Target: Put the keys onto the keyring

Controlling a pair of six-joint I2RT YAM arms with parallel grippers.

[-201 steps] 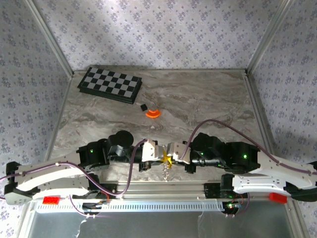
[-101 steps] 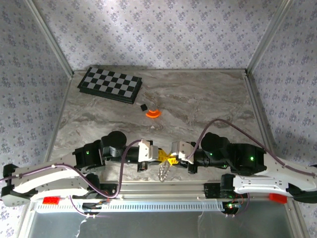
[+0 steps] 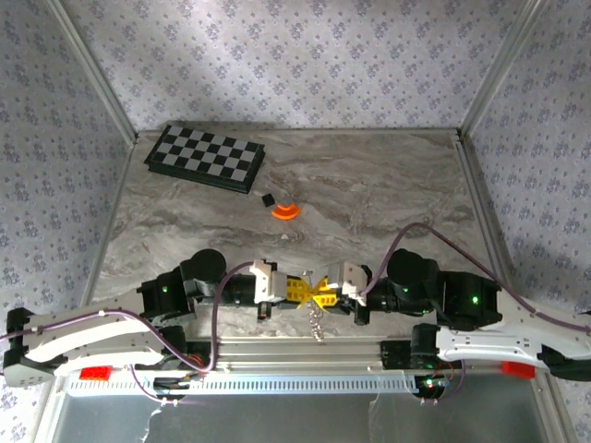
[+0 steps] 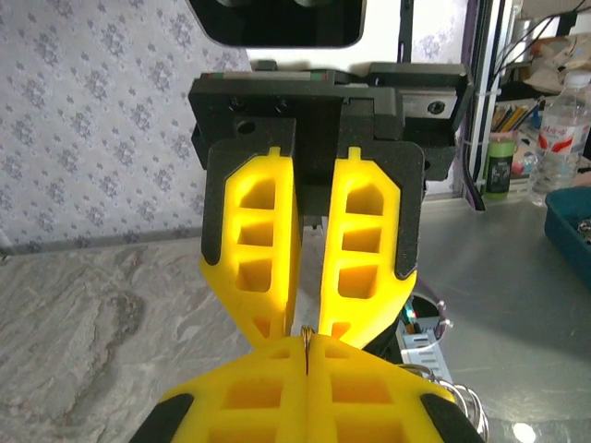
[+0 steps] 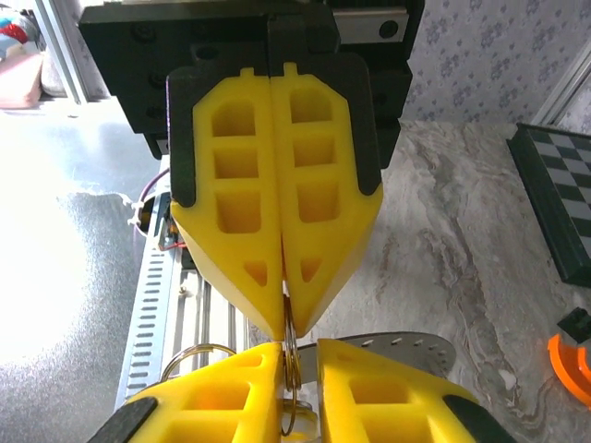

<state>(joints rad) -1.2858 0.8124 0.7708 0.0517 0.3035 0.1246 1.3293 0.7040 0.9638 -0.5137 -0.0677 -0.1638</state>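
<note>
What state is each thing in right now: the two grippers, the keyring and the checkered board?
left gripper: shut on the keyring.
right gripper: jaws slightly apart around the ring wire.
keyring: hanging from the left gripper, its metal pieces dangling.
checkered board: folded shut, lying flat.

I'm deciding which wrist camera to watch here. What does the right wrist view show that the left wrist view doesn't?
Right wrist view: the checkered board, the orange disc and a small black cube on the table at right. Left wrist view: a bottle and a blue bin beyond the table. Shared: the left gripper shut on the thin keyring, facing the right gripper, whose fingers stand slightly apart.
</note>
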